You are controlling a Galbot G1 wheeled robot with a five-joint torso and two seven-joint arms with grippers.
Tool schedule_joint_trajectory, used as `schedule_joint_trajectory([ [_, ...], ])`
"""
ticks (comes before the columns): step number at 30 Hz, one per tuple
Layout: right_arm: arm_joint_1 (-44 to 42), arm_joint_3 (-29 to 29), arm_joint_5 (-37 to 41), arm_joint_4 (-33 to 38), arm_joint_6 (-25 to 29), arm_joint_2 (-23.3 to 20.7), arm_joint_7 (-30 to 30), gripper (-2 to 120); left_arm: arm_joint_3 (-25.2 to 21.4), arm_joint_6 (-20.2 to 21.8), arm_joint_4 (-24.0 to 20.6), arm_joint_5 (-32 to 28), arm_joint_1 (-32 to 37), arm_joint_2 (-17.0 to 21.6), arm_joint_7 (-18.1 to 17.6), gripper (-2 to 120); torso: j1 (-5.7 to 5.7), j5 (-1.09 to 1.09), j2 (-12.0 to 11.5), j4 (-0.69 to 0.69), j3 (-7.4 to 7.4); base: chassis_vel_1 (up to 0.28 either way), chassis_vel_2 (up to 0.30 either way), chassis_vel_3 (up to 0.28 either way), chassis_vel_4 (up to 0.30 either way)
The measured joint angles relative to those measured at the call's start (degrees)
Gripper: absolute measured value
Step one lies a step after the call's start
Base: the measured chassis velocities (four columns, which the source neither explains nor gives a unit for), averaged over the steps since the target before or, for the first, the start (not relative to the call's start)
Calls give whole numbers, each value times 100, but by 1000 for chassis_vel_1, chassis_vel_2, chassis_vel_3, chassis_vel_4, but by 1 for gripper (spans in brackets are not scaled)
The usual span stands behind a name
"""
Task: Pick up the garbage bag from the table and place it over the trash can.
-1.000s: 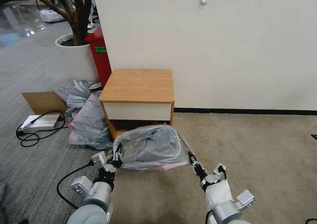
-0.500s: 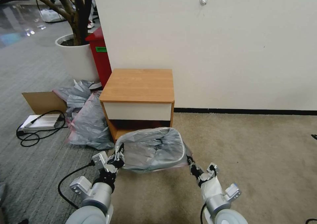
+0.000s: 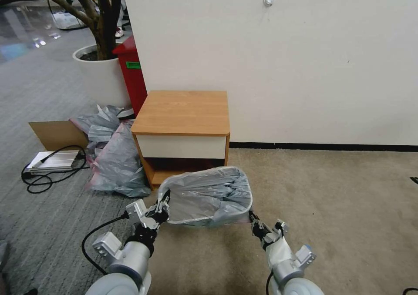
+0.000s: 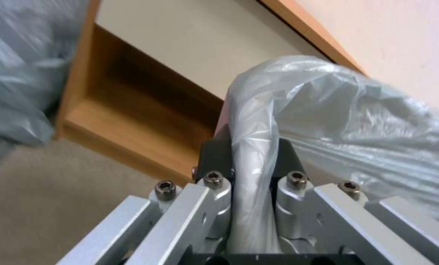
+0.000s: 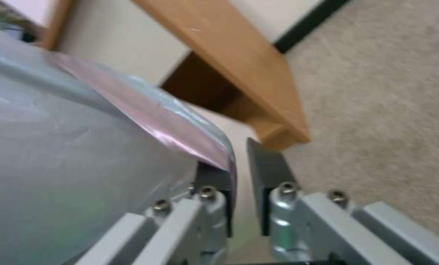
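Observation:
The grey translucent garbage bag [image 3: 204, 195] with a pink rim lies draped over the trash can, which stands on the carpet in front of the table [image 3: 183, 112]. The can is mostly hidden under the plastic; its rim shows through, and part of its pale side is bare by my right gripper. My left gripper [image 3: 163, 203] is at the bag's left edge, shut on a bunched fold of the garbage bag [image 4: 254, 165]. My right gripper [image 3: 252, 219] sits at the bag's lower right corner. Its fingers [image 5: 266, 173] stand slightly apart, and the pink rim [image 5: 155, 110] rests against one of them.
A heap of grey-pink bags [image 3: 113, 155] lies left of the table, with a cardboard sheet [image 3: 56, 134], a flat metal device and black cable [image 3: 52, 162] beyond. A red box [image 3: 130, 77] and white planter [image 3: 100, 77] stand behind. Open carpet spreads to the right.
The bag has been drawn down over the can and sits lower and tighter. The left gripper has shifted right; the right one has come down and opened slightly.

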Motion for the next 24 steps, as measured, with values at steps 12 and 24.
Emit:
schedule_joint_trajectory([
  [12, -583, 445, -61, 1572, 136, -351, -403, 57, -29, -7, 196, 351, -243, 285, -365, 7, 0, -2, 0, -2, 0, 0, 0, 0, 0],
  [24, 1486, -761, -2021, 2176, -810, -2253, -981, 44, 177, 91, 102, 1990, 32, 716, 72, 7, 0, -1, 0, 1, 0, 0, 0, 0, 0],
])
